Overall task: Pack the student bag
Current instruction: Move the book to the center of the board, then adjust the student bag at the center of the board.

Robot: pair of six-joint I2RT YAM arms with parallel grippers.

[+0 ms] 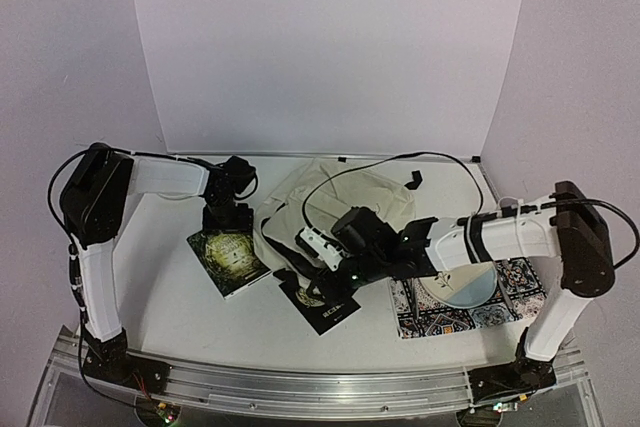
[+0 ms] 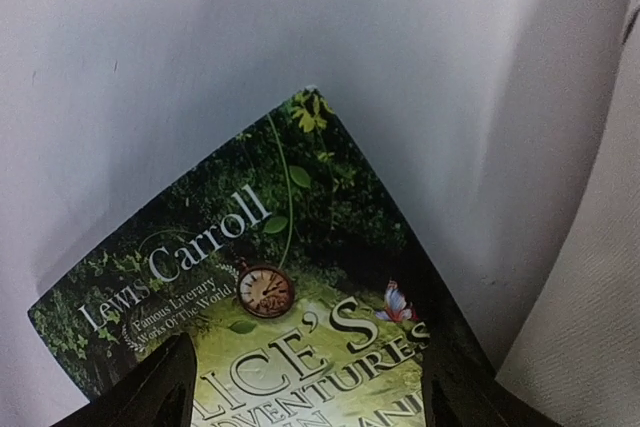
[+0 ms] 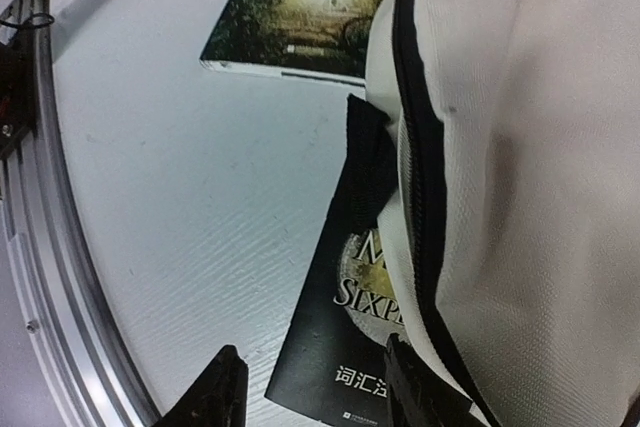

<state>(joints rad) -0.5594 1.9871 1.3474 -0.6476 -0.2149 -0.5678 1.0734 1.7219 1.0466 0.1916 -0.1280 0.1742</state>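
Left claw point(image 2: 305, 372), spread, straddles the green paperback point(image 2: 280, 247) for lifting; right claw point(image 3: 315, 362), spread, brackets the black paperback point(image 3: 345, 332) beside the cream fabric backpack point(image 3: 520, 147).

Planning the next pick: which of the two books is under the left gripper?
The green Alice book, framed by the open left gripper; the black book lies against the student bag.

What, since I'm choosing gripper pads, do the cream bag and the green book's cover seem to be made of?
The student bag: soft woven cloth, matte cream. It sags and creases, and a dark zipper runs along its edge. The green book: paper pages under a printed card cover, probably gloss-coated judging by the faint sheen. It looks like a thin paperback.
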